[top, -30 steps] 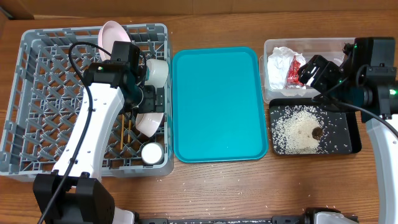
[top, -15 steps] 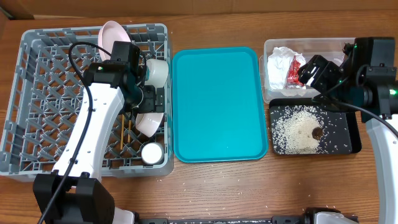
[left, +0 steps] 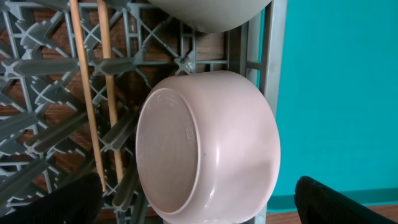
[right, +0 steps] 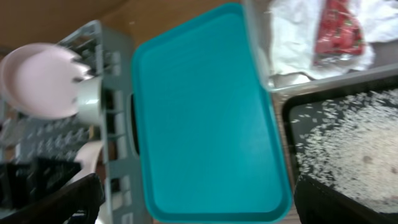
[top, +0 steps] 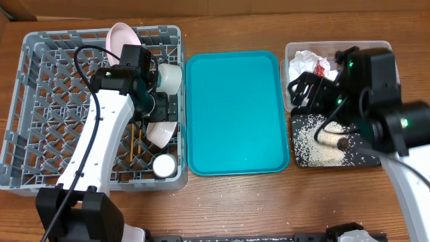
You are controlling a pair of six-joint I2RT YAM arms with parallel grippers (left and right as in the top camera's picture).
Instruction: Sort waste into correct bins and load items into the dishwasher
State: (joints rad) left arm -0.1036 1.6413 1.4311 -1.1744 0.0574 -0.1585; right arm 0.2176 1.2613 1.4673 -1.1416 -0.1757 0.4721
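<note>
Bowl [left: 208, 146] leans on edge against the rack [top: 40, 101] wall, likely so it drains, chopsticks [left: 93, 93] beside it; left gripper [left: 199, 202] hangs above, jaws apart. Napkin [top: 304, 64] and wrapper [top: 321, 66] sit in the tub [top: 376, 46], rice [top: 316, 141] in the black tray [top: 373, 158], sorted by kind; right gripper [right: 199, 202], spread empty, hovers near.

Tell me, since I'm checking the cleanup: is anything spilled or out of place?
No: the white grains lie inside the black tray, with none seen on the wooden table near the teal tray.

Robotics lab workbench: a white-and-black left arm [top: 101, 141] and right arm [top: 396, 128] at a brown wooden table [top: 235, 202] bearing a grey plastic dish rack [top: 47, 101].
</note>
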